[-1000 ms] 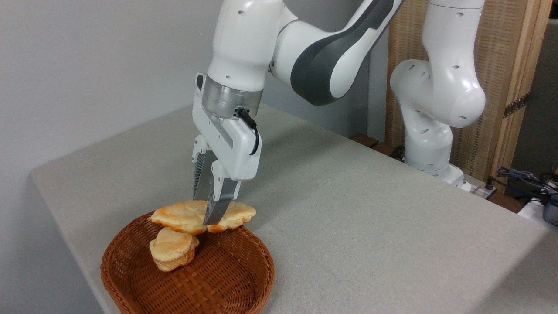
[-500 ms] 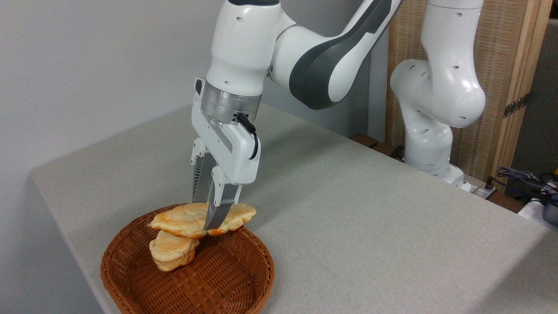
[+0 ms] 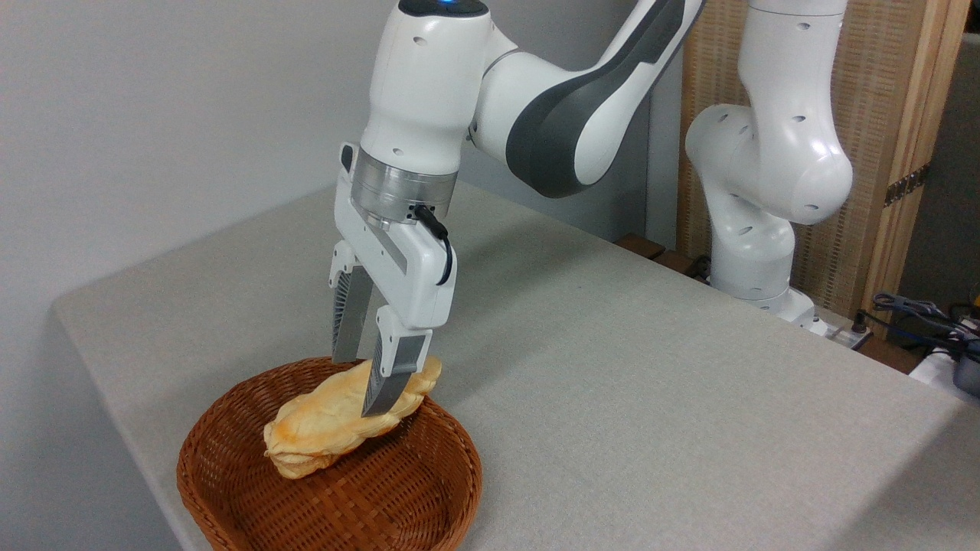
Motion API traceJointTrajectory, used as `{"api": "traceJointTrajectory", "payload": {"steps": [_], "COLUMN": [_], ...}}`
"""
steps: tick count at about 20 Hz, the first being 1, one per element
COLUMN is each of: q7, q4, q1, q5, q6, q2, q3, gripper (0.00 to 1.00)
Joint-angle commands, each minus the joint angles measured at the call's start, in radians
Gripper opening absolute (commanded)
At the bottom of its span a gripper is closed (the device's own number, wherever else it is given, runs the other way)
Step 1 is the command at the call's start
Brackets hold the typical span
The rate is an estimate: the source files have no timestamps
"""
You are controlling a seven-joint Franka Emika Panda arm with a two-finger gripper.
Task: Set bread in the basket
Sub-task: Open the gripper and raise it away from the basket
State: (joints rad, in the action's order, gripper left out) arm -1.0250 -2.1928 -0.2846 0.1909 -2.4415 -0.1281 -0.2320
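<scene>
No logos or readable text anywhere on the arm, just a small blue light at the very top of the white wrist housing.

Compared with half a second back, the bread (image 3: 337,417) has dropped: it was held level above the basket (image 3: 429,509), and now it's tipped down into it, its lower left end resting over the small bun that was sitting there, upper right end poking up toward the far rim. The bun is basically hidden under it now, can't really separate the two.

The gripper (image 3: 366,383) has lowered a bit and the fingers have spread apart. The near finger (image 3: 390,379) sits in front of the loaf's upper right part, the far one (image 3: 344,325) behind it with its tip above the crust. Looks like it's let go, though I can't tell if the near finger still touches the bread. The basket sits at the near left corner of the grey table (image 3: 651,367).
</scene>
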Motion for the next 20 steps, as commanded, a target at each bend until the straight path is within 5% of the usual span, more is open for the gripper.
{"api": "traceJointTrajectory", "payload": {"steps": [1,8,14,18,20], "q7": [0.022,0.114,0.169,0.224,0.334], "q4": [0.019,0.019,0.030,0.080,0.110], "q1": [-0.004,0.001,0.024,0.022,0.022], "q5": [0.012,0.007,-0.011,-0.108,-0.140], "q6": [-0.017,-0.002,0.208,0.439,0.504], "q2": [-0.004,-0.053,-0.126,-0.151,-0.151], "q3": [-0.009,-0.009,-0.010,-0.001,0.020], "gripper": [1.00,1.00,1.00,1.00,1.00]}}
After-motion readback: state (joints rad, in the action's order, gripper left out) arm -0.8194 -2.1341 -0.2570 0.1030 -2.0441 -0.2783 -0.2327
